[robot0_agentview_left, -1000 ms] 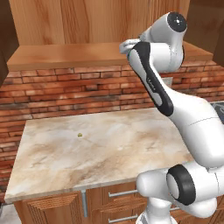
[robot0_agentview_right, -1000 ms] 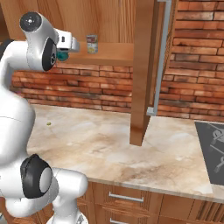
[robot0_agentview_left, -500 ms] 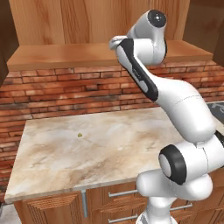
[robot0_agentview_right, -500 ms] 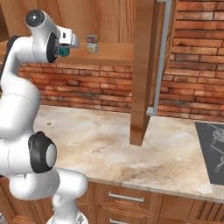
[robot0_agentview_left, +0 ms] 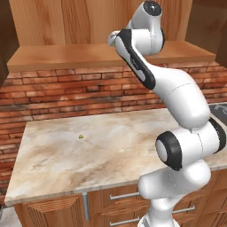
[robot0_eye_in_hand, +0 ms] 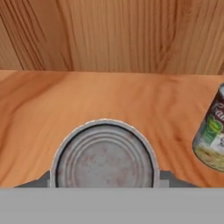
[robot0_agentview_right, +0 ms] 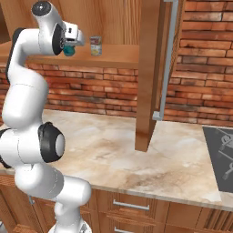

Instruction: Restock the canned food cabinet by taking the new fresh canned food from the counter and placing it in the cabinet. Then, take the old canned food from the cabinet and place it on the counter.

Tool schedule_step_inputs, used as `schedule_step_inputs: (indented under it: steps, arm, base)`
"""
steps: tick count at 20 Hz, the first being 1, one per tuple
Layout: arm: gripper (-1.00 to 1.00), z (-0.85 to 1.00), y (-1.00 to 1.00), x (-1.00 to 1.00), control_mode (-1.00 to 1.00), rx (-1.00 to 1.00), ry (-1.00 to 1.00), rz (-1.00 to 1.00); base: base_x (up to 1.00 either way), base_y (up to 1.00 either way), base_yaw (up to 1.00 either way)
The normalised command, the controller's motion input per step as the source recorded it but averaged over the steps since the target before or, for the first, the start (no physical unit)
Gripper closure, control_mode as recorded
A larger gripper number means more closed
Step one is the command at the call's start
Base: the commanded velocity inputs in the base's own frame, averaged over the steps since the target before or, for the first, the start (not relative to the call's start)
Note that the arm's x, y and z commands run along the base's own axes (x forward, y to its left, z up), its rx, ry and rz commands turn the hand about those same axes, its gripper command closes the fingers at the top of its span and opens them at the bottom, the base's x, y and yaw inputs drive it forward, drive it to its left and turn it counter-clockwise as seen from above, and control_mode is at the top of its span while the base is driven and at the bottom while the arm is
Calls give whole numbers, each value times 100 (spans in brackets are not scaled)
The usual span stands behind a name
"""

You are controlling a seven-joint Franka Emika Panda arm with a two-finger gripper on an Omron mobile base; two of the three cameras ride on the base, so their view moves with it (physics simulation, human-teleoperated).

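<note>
Two cans: the teal can (robot0_agentview_right: 68, 50) clamped in the fingers (robot0_eye_in_hand: 165, 176), the labelled can (robot0_agentview_right: 95, 46) standing on the cabinet shelf (robot0_agentview_right: 113, 57). The arm has swung further over the shelf.

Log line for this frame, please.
hand: holding teal can | over cabinet shelf | old can: upright on shelf, beside | stage: placing

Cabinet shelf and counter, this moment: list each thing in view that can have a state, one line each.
Teal-blue can: held in the pincer, lifted to cabinet shelf level, grey top facing the hand camera.
Pincer: shut on the teal-blue can.
Yellow-green labelled can: upright on the cabinet shelf, apart from the teal-blue can.
Cabinet shelf: open-fronted.
Counter: one small speck lies on it.
Drawers: shut.
</note>
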Motion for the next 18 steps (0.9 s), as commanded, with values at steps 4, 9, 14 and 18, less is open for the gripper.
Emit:
schedule_step_inputs:
  steps: [4, 9, 14, 18]
  arm:
    - [-100, 0, 0, 16, -100, 0, 0, 0]
    - [-100, 0, 0, 6, -100, -4, -9, 0]
    - [-100, 0, 0, 0, -100, -7, -20, 0]
    - [-100, 15, 0, -25, -100, -1, -20, 0]
  base:
    - [0, 0, 0]
    - [0, 0, 0]
    - [0, 0, 0]
    - [0, 0, 0]
